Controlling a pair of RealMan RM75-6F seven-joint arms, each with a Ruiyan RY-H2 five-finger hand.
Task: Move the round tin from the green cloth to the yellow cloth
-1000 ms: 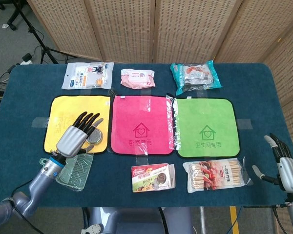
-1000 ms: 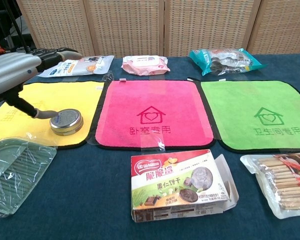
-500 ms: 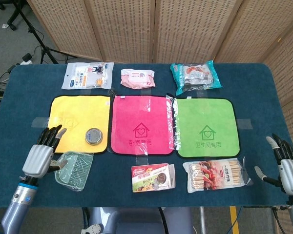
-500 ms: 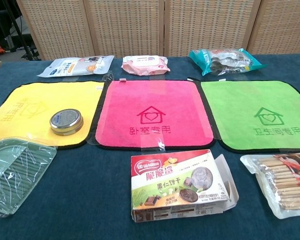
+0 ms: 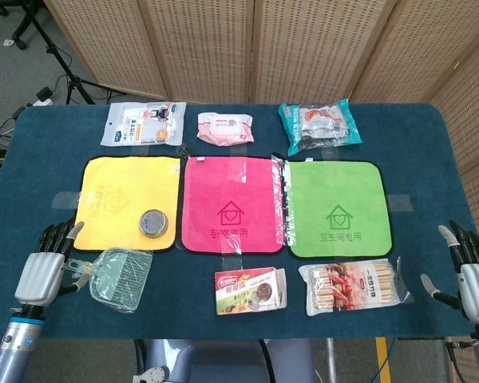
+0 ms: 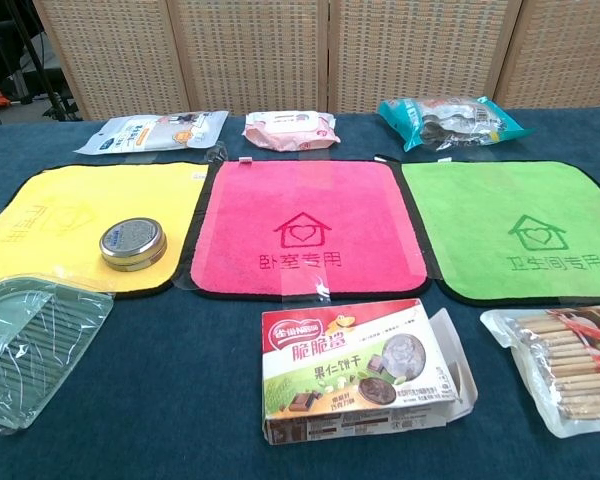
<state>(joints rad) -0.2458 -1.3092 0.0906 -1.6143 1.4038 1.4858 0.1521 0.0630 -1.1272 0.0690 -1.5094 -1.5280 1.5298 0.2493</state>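
Left hand [image 5: 41, 263] open beside wrapped green dustpan

Left hand [image 5: 41, 267] empty, fingers extended – right hand [image 5: 468, 275] likewise, both low at sides

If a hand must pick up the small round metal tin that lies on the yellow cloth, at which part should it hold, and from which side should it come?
The small round metal tin lies flat, lid up, near the yellow cloth's front right corner. It is low and wide, so probably come from above and pinch across its rim, fingers on opposite sides of the side wall. The left hand, open at the table's left edge, is nearer.
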